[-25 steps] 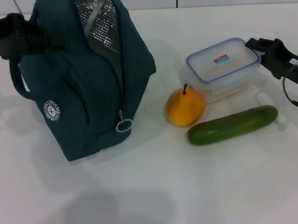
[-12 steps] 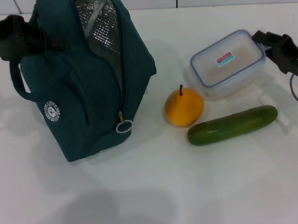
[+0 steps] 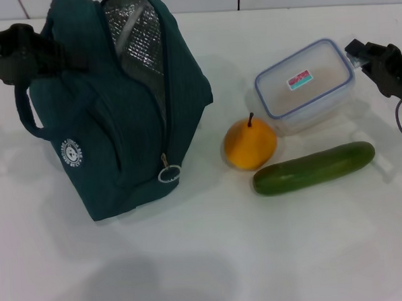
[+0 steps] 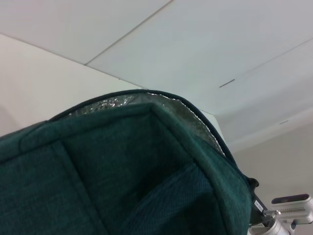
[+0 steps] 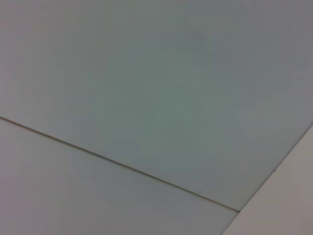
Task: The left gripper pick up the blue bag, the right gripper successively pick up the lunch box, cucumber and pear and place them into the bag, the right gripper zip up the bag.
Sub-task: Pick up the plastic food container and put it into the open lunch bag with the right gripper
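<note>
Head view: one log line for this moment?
left hand at blue bag | right hand at lunch box | pear, cucumber on table

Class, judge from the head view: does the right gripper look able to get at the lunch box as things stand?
Probably yes. The right gripper sits right beside the lunch box, at its far right corner, with nothing between them. The pear and cucumber lie on the box's near side, out of the way.

Black left gripper (image 3: pixel 44 54); black right gripper (image 3: pixel 357 50), thin black cable
</note>
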You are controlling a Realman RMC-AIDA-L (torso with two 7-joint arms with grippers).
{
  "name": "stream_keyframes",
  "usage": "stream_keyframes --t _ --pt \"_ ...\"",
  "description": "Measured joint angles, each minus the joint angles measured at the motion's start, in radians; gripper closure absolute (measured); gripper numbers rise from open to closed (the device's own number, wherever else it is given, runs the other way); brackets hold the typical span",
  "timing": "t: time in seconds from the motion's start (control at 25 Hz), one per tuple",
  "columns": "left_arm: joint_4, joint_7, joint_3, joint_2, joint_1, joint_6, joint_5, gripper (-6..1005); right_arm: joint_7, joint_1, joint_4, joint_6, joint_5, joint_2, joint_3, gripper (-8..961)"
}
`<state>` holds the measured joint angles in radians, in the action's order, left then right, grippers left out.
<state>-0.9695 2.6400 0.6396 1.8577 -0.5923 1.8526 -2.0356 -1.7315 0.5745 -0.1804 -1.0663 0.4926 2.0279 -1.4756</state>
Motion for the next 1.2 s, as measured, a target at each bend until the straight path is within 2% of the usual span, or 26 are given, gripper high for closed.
stream_keyframes --t 0.12,0.52,1.2 --pt "0.0 0.0 -0.001 0.001 0.0 0.003 0.0 956 0.001 -0.001 0.002 -0.004 0.0 0.0 -0.001 858" --pt "0.001 -0.007 -0.001 0.002 0.0 0.003 0.0 955 0.015 -0.005 0.007 -0.04 -0.004 0.0 0.002 866" --pt "0.004 -0.012 -0.002 0.015 -0.001 -0.004 -0.002 956 0.008 -0.028 -0.002 -0.286 -0.207 -0.002 0.006 840"
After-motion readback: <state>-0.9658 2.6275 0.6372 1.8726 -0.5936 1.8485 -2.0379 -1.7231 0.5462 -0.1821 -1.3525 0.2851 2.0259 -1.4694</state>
